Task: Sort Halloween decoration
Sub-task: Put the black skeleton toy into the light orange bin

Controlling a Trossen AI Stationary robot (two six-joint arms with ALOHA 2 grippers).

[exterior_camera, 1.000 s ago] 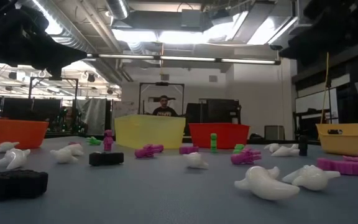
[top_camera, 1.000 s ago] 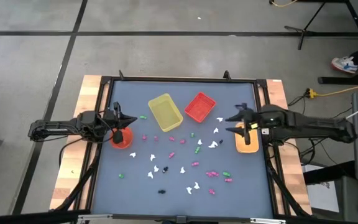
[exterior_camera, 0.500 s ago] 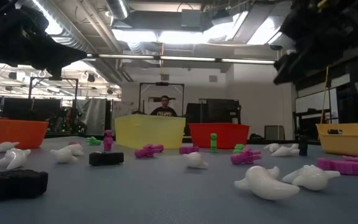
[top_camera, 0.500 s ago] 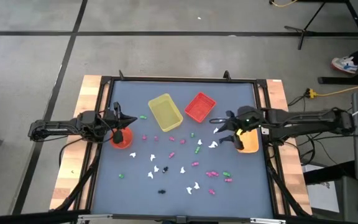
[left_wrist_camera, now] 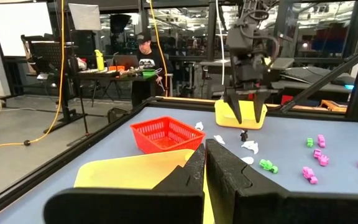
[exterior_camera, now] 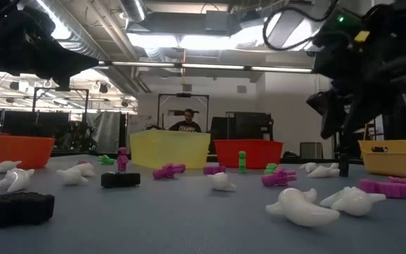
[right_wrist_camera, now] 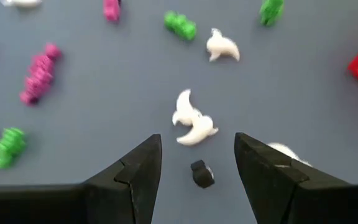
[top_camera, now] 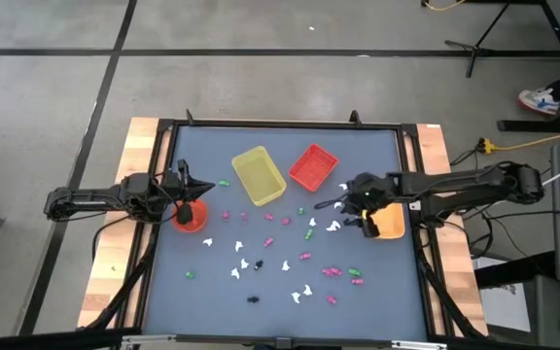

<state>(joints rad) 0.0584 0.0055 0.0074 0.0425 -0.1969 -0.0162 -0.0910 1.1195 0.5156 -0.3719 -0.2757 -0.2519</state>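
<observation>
The small white, pink and green plastic trinkets [right_wrist_camera: 194, 122] look smooth and faintly glossy. The blue-grey tabletop [top_camera: 212, 292] is matt, edged by pale bare wood [top_camera: 115, 262]. The red plastic basket [left_wrist_camera: 165, 134] has meshed walls.

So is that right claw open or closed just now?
Open. The right gripper shows a clear gap between its two dark fingers, with a small black trinket on the table between them, not yet held.

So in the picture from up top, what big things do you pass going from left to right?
Left pincer shut above the orange bowl → yellow bin → red bin → right pincer, open over white trinkets → orange tray.
</observation>
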